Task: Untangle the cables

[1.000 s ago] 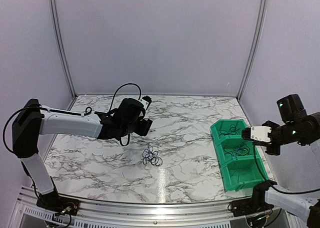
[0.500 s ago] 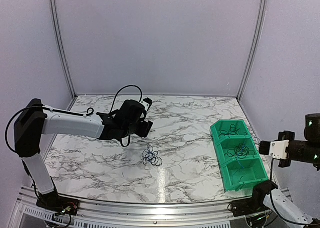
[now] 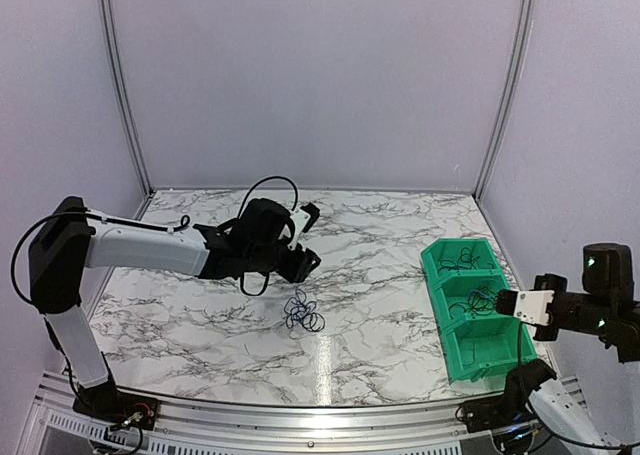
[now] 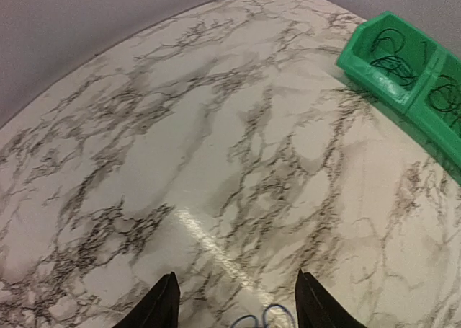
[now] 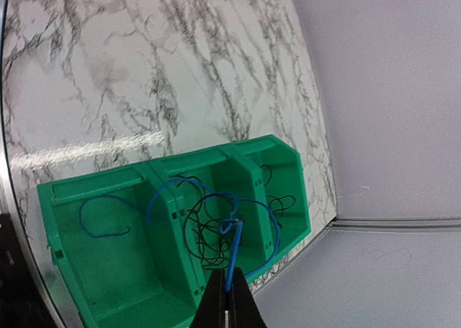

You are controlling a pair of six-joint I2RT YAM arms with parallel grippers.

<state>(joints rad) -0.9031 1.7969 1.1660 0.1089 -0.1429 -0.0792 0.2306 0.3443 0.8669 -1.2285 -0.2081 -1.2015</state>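
Showing one white marble-patterned table [image 3: 400,305] inside lilac walls [image 3: 320,75], one green three-compartment plastic bin [image 3: 470,360] at right. Holding left gripper [image 4: 235,285], fingers apart, just far of one tangle of thin blue and black cables [image 3: 302,313] near centre. Pinching one blue cable [image 5: 234,249] above bin with right gripper [image 5: 228,299].

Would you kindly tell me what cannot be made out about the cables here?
Left wrist view: the tangle is cut off by the bottom edge; only blue loops show.
Top view: the tangle is too small to count its strands.
Right wrist view: the held end of the blue cable is hidden inside the shut right hand.
Top view: cables in the green bin are too small to sort by colour.
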